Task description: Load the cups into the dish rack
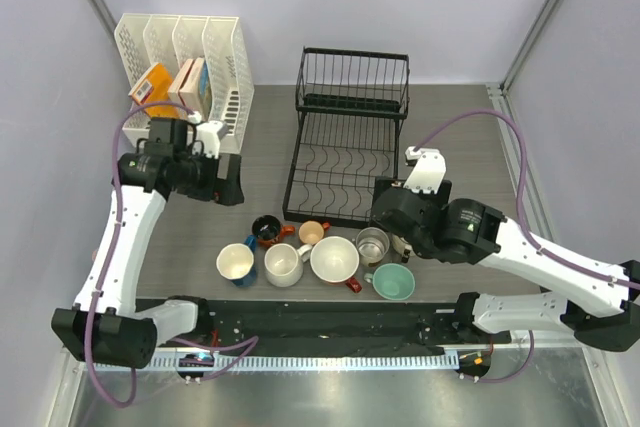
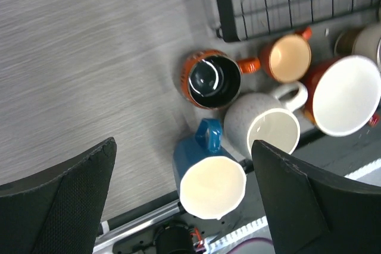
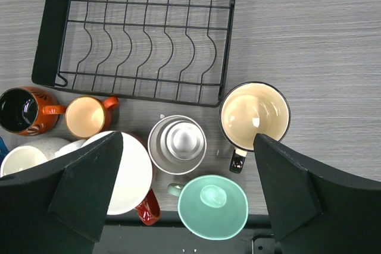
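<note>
- Grey wood-grain tabletop (image 1: 470,147) is carrying everything, with pale walls closing it in.
- Print on the orange box (image 1: 152,87) in the white file organizer (image 1: 185,57) is coming through too small to read.
- Black wire dish rack (image 1: 345,137) is sitting mid-table, its long axis running away from the arms.
- All the cups are standing on the table, bunched just off the rack's near edge.
- Blue mug (image 1: 237,263), speckled white mug (image 1: 283,265) and red mug (image 1: 335,260) are lining the front row, mouths up.
- Black-lined orange mug (image 1: 266,230) and peach mug (image 1: 312,233) are crowding right against the rack, the peach handle pointing right.
- Steel cup (image 1: 372,244) and teal mug (image 1: 393,281) are sitting beside them.
- Cream mug (image 3: 254,115) is pointing its handle at the near edge, and the right arm is masking it from above.
- Left gripper (image 2: 183,147) is hanging over bare table behind the blue mug, fingers spread wide, holding nothing.
- Right gripper (image 3: 187,141) is hanging over the rack's near right corner, likewise spread and empty.
</note>
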Tool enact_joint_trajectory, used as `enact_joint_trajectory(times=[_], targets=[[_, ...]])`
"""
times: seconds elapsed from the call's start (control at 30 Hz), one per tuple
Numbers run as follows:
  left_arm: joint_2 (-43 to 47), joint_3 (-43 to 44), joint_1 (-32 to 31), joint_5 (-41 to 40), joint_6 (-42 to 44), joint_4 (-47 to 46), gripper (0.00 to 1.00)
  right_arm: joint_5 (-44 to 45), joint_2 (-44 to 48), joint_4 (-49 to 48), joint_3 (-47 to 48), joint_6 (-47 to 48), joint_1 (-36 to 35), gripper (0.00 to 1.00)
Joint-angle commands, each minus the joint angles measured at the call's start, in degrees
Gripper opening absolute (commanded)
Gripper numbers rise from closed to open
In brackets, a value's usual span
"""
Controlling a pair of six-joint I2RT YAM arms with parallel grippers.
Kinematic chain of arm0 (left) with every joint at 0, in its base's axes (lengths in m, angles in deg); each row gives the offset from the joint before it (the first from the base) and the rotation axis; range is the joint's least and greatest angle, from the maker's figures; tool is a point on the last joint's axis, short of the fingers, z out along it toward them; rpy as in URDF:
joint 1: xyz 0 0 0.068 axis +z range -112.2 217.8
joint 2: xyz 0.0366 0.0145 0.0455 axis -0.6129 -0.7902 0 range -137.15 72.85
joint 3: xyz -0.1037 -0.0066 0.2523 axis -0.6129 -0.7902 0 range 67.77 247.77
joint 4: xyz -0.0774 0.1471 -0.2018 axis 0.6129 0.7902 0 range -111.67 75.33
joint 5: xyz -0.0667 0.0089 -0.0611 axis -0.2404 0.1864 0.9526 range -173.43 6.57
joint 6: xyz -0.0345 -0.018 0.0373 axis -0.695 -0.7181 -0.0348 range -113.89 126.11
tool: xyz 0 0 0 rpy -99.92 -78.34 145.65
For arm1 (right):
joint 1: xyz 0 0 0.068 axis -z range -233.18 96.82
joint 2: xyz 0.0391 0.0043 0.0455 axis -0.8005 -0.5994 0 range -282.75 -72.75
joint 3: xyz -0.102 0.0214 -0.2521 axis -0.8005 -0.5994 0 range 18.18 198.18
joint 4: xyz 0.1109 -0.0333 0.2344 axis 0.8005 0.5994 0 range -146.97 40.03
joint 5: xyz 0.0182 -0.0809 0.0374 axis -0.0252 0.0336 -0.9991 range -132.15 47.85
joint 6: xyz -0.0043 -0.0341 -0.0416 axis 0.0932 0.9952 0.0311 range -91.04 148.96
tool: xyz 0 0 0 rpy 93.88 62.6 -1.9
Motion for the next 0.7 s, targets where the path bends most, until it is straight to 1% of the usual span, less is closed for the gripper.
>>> enact_joint_trajectory(times=[0.0,0.13,0.2,0.27,0.3,0.47,0.57,0.6,0.67], targets=[[2.53,-1.96,-6.19,-3.75,1.74,-0.24,0.95,0.37,2.62,-1.89,-0.64,-0.47,-0.25,0.97],[4.02,-3.8,-9.46,-5.69,3.22,0.36,0.95,-1.04,3.41,-1.98,-2.4,-0.64,-0.25,0.98],[5.16,-4.51,-9.64,-6.74,4.54,3.0,0.94,-1.13,3.85,-1.8,-3.54,-1.26,-0.25,0.98],[6.65,-7.14,-9.64,-8.32,6.38,3.88,0.93,-0.86,4.29,-1.8,-4.33,-1.61,-0.25,0.98],[8.06,-7.93,-9.55,-9.98,6.57,4.32,0.89,-0.69,4.73,-1.89,-4.6,-1.7,-0.25,0.98],[11.32,-6.1,-9.55,-8.77,8.33,6.61,0.88,0.54,6.14,-2.68,-5.39,-1.7,-0.25,0.97],[10.44,-5.83,-9.64,-10.16,11.14,7.4,0.84,0.72,6.49,-2.68,-5.31,-1.87,-0.25,0.97],[10.18,-6.01,-9.64,-10.52,12.97,7.49,0.82,0.81,6.58,-2.68,-5.3,-1.96,-0.25,0.97],[9.65,-5.92,-10.07,-10.44,15.26,9.41,0.81,0.81,6.93,-2.51,-5.39,-2.49,-0.25,0.96]])
